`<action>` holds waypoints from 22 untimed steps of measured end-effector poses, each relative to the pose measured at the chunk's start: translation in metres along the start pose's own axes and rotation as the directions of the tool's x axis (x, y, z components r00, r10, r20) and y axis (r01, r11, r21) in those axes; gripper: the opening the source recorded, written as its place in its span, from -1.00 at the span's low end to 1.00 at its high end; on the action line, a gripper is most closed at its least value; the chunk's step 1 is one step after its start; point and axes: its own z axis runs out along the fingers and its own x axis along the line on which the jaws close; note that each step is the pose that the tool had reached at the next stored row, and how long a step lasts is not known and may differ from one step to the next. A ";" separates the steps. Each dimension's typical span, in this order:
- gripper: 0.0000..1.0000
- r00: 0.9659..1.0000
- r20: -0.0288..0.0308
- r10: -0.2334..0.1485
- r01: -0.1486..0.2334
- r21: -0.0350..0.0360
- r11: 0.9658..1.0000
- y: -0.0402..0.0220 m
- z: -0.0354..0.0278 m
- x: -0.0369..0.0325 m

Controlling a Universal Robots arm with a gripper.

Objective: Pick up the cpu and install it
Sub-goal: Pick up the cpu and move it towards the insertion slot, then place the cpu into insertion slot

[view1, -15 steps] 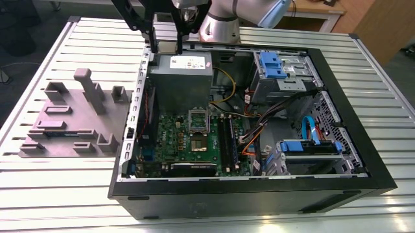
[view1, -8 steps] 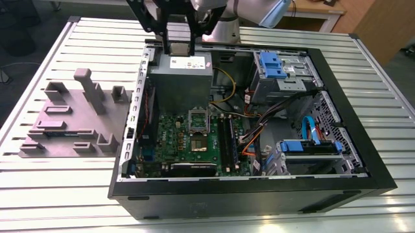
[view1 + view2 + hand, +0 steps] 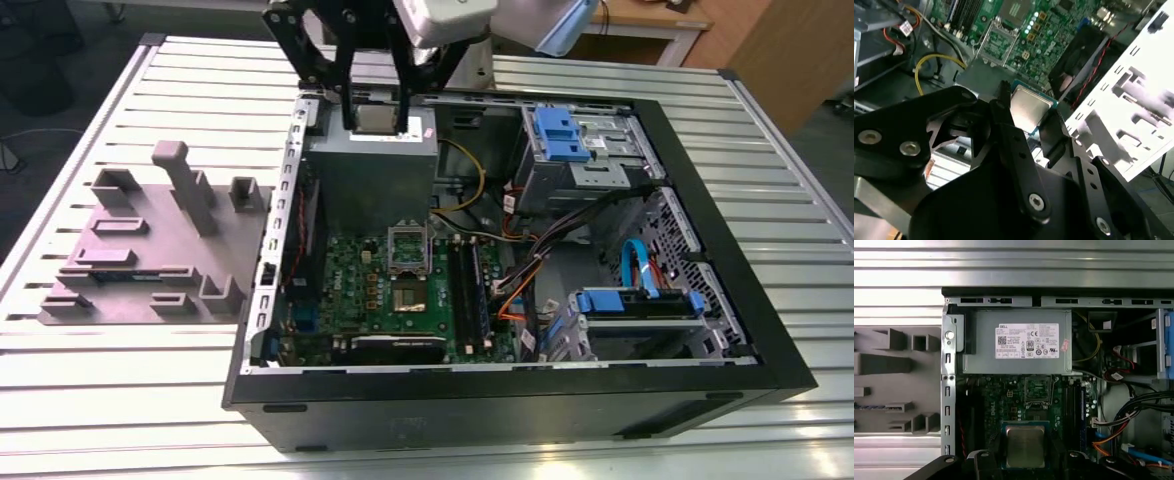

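Black jaws of the gripper [image 3: 378,118] clamp the cpu [image 3: 1024,446] flat. In the exterior view the socket [image 3: 411,292] lies lower in the frame, near centre.

The small square metal cpu [image 3: 1025,446] is silver-grey with a thin greenish rim. The large flat motherboard [image 3: 350,287] is green.

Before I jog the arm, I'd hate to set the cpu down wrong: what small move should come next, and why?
Probably shift the tool sideways, staying high, toward the socket. In the exterior view the tool grips the cpu above the grey power supply, short of the socket, so lowering here would likely miss.
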 end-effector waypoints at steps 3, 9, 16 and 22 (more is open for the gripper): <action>-0.06 1.000 0.000 0.000 0.000 0.000 1.000 -0.0022 0.0024 -0.0125; -0.06 1.000 0.000 0.000 0.000 0.000 1.000 -0.0028 0.0082 -0.0395; -0.06 1.000 0.000 0.000 0.000 0.000 1.000 -0.0027 0.0097 -0.0473; -0.06 1.000 0.000 0.000 0.000 0.000 1.000 -0.0028 0.0104 -0.0473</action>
